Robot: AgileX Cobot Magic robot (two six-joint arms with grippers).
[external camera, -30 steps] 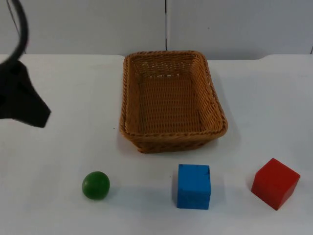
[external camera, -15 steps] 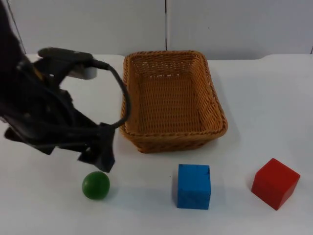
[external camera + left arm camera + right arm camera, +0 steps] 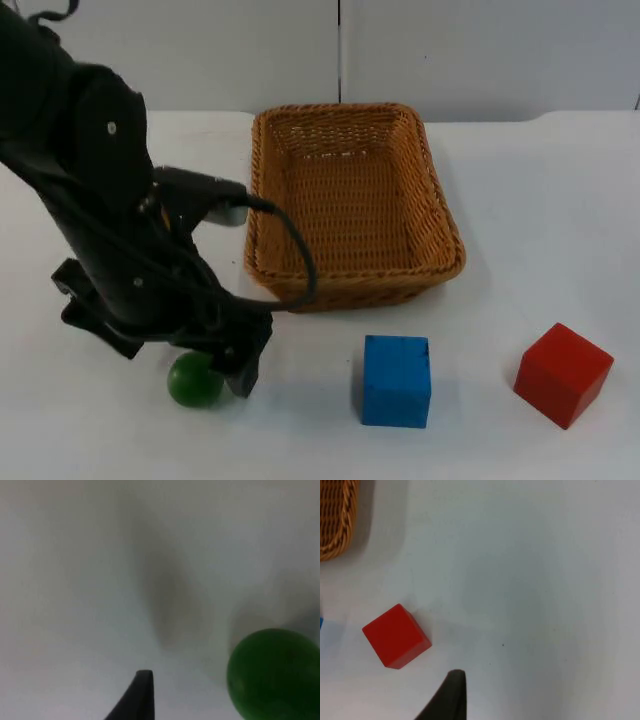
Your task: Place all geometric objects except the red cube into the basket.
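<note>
A green ball point(image 3: 194, 382) lies on the white table near the front left. My left gripper point(image 3: 238, 358) hangs low right over it, and the arm covers the ball's upper edge. In the left wrist view the green ball point(image 3: 274, 674) lies close beside the left gripper point(image 3: 140, 692), not inside it. A blue cube point(image 3: 396, 381) stands in front of the woven basket point(image 3: 353, 286), which holds nothing. The red cube point(image 3: 562, 374) sits at the front right. In the right wrist view the right gripper point(image 3: 451, 696) waits high over the table, near the red cube point(image 3: 396, 635).
The basket's corner point(image 3: 335, 520) lies off to one side of the red cube. Behind the table stands the grey partition wall point(image 3: 480, 50). Bare table point(image 3: 540, 210) stretches to the right of the basket.
The left arm has swung in from the left edge and come down and forward, ending over the green ball. The ball, both cubes and the basket have stayed put.
</note>
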